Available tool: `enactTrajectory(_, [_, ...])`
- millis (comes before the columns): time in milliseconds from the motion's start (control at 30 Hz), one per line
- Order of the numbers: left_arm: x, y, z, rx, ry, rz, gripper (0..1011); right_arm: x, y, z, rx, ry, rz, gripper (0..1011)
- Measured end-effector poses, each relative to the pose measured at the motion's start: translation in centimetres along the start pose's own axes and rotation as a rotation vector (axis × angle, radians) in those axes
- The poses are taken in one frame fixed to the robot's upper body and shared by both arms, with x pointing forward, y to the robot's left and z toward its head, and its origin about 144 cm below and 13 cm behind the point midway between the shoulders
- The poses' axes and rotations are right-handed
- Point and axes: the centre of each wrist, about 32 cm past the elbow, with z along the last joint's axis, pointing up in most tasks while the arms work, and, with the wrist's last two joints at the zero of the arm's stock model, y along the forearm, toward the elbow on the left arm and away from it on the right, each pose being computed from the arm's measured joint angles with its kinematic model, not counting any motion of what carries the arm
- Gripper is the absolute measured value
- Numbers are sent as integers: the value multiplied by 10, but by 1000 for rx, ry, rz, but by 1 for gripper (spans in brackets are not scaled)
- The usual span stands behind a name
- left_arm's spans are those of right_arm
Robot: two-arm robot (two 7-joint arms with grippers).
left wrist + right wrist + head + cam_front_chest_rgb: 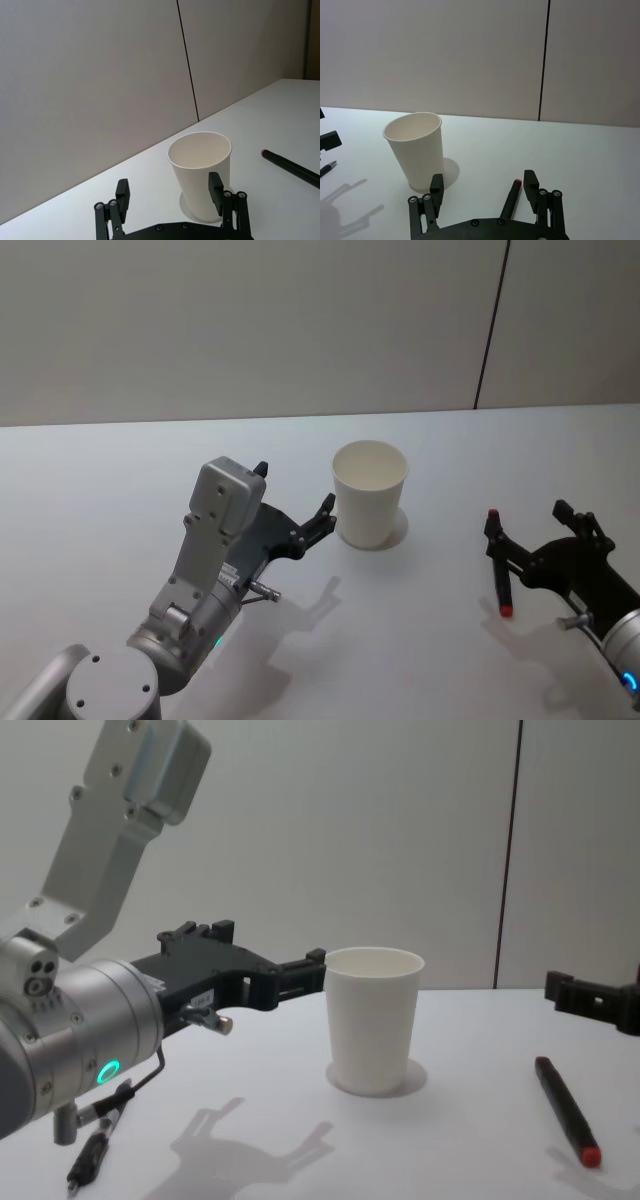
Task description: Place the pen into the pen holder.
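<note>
The pen (499,565), black with red tips, lies flat on the white table to the right of the pen holder (370,493), an upright, empty white paper cup. My right gripper (535,530) stands open low over the table, and the pen (511,197) lies below its fingers. The pen (565,1110) touches neither finger as far as I can see. My left gripper (295,490) is open just left of the cup (200,165), holding nothing, with one fingertip (216,187) near the cup's wall.
The white table (420,660) runs back to a plain grey wall with a dark vertical seam (492,330). My left arm's grey body (90,1020) looms large over the table's left side.
</note>
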Motion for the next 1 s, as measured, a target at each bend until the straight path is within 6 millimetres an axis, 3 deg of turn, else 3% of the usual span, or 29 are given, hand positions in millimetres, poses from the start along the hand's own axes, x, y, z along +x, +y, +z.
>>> enactTrajectory(500, [0, 0, 0, 0, 0, 0, 1000, 10, 8, 22, -127, 87, -23, 1001])
enactTrajectory(1000, [0, 0, 0, 0, 0, 0, 1000, 14, 35, 49, -290, 117, -43, 1001])
